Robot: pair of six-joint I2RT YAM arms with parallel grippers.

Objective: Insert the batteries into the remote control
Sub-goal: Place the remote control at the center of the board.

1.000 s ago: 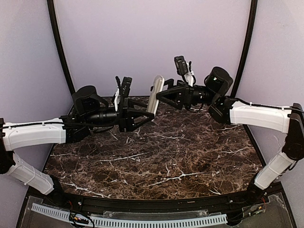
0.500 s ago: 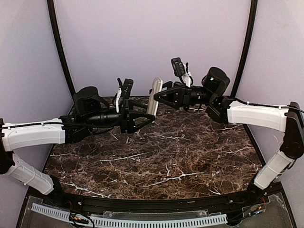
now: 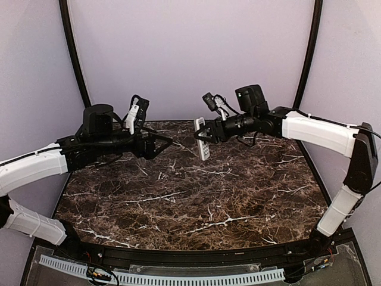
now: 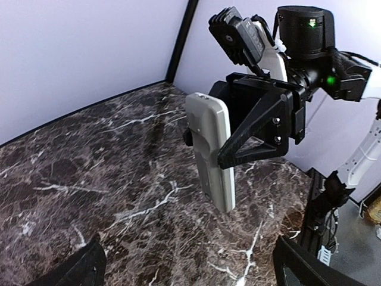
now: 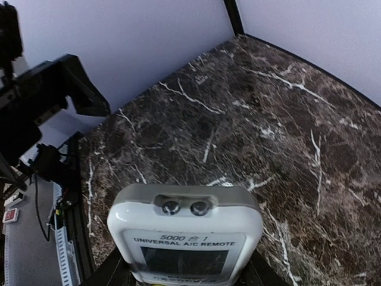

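Marble-patterned, dark brown with thin white veins, the glossy tabletop [image 3: 178,202] carries nothing that shows. The remote control [image 3: 203,149] hangs in the air above it, near the middle of the far edge and clear of the surface. It is a slim rounded slab of smooth plastic, standing nearly upright with a slight lean.

The right tool [image 3: 206,136] is clamped across the remote's upper half, its black, angular, triangular-framed fingers [image 4: 256,134] pressing on the two long sides. From the left wrist the remote shows a plain, matte grey back with softly rounded corners. From the right wrist its top end shows two small round emitter lenses, a printed line reading "UNIVERSAL A/C REMOTE" and a dark rectangular screen below that.

The left tool [image 3: 165,143] reaches in from the left edge, pointing at the remote but apart from it. Its black fingers [image 4: 83,271] are spread wide and grip nothing.
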